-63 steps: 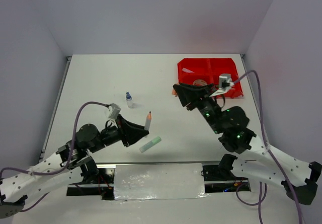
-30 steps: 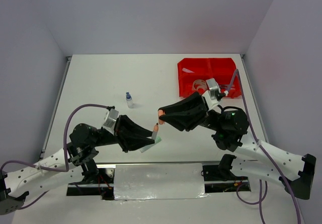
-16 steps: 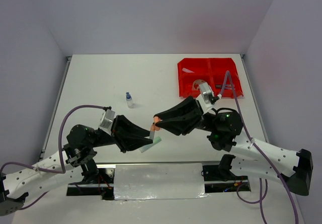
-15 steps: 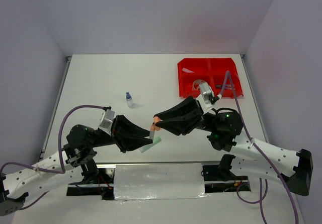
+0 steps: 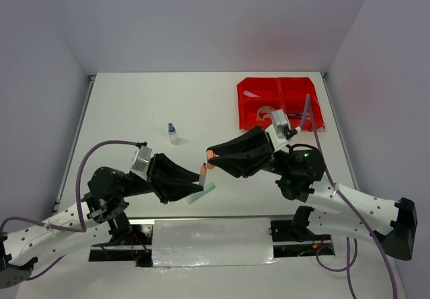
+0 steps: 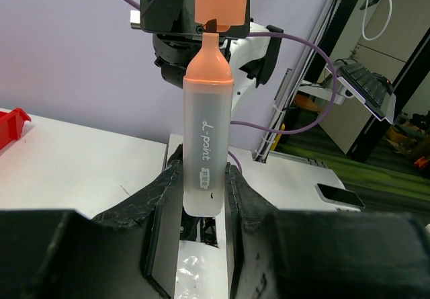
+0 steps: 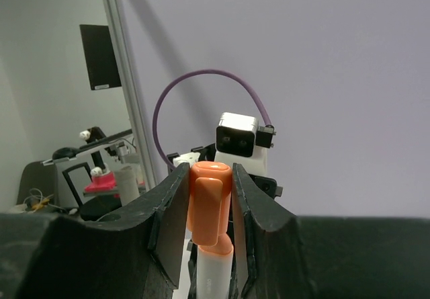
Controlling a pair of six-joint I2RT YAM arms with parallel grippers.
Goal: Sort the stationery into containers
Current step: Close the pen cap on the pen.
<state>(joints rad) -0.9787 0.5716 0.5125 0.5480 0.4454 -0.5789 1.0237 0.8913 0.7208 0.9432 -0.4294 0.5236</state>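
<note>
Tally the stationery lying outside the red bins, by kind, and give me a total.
Highlighters: 2. The orange-tipped highlighter is gripped by the left hand on its barrel and the right hand on its cap. The green highlighter lies on the table.
Bottles: 1. This is the blue-capped bottle.
Total: 3

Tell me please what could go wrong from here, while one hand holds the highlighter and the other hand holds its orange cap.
1. In the left wrist view the cap sits off centre over the tip of the highlighter, so pushing them together may jam the tip or smear ink.
2. The left hand grips the highlighter only at its lower end. A side load from the right hand could tilt it or pull it loose.
</note>
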